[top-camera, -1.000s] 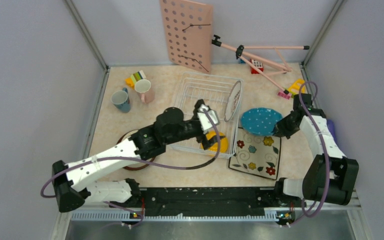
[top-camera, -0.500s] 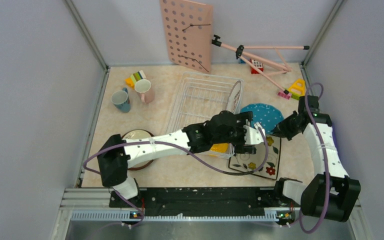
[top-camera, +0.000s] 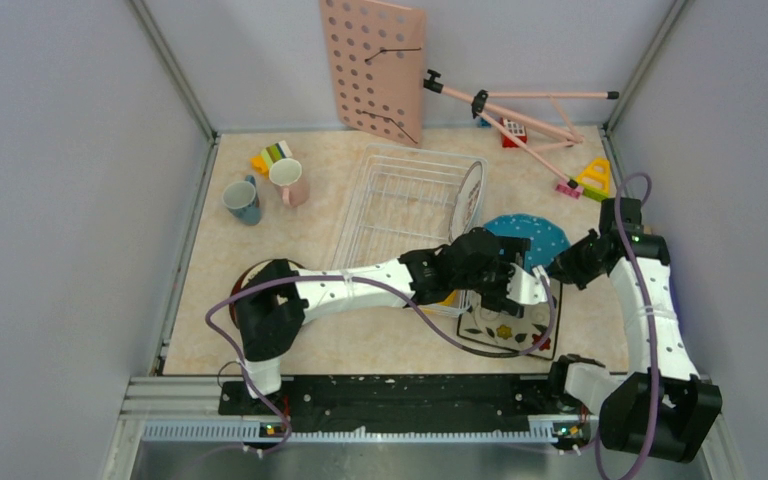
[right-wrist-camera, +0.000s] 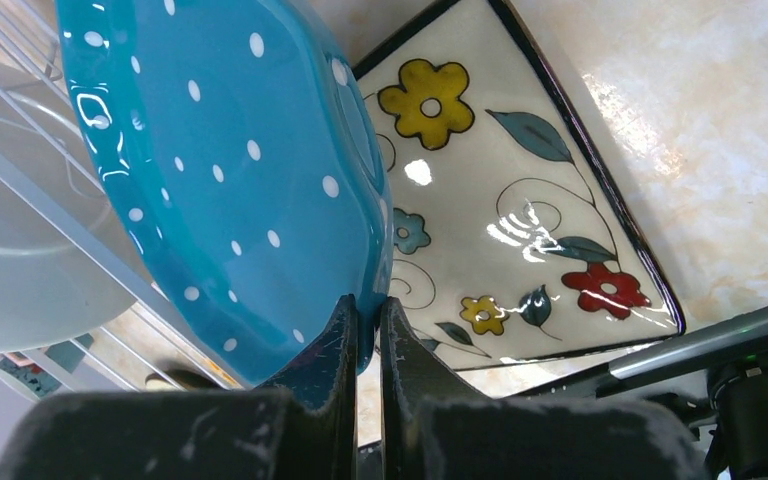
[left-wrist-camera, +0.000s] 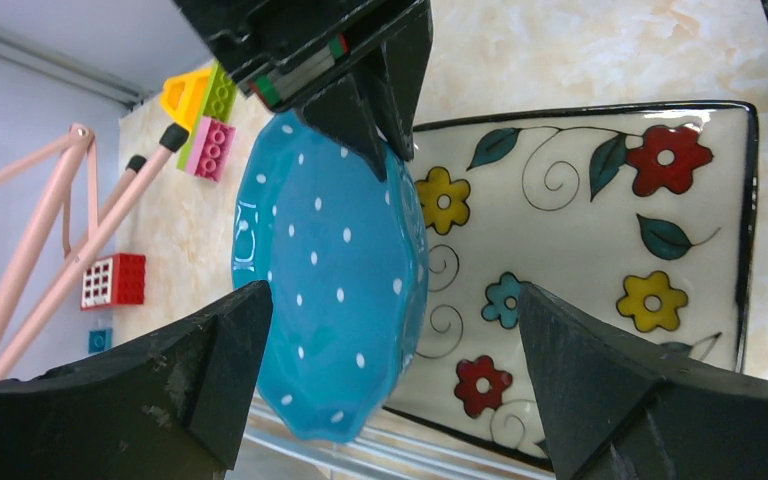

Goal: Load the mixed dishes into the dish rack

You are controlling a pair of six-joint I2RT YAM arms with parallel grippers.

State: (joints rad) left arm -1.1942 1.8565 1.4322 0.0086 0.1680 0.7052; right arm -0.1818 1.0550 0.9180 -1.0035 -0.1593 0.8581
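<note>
The teal dotted plate [top-camera: 532,232] is tilted up on edge between the white wire dish rack [top-camera: 365,200] and the square flowered plate [top-camera: 505,330]. My right gripper [top-camera: 563,266] is shut on its rim [right-wrist-camera: 365,305]. My left gripper [top-camera: 522,285] is open, with its jaws standing either side of the teal plate [left-wrist-camera: 330,300] and not touching it [left-wrist-camera: 395,300]. A round white patterned plate [top-camera: 468,198] stands in the rack. The teal mug [top-camera: 242,200] and pink mug [top-camera: 290,182] stand at the far left. The brown-rimmed plate [top-camera: 258,272] lies partly under my left arm. The yellow bowl is mostly hidden.
A pink pegboard [top-camera: 375,65] leans on the back wall beside a fallen pink tripod [top-camera: 520,110]. Toy blocks [top-camera: 272,156] lie at the back right [top-camera: 592,178] and behind the mugs. Walls close in the left, right and back.
My left arm has swung right, from the rack's front to over the square plate beside the teal plate. My right gripper has shifted slightly with the teal plate in it.
</note>
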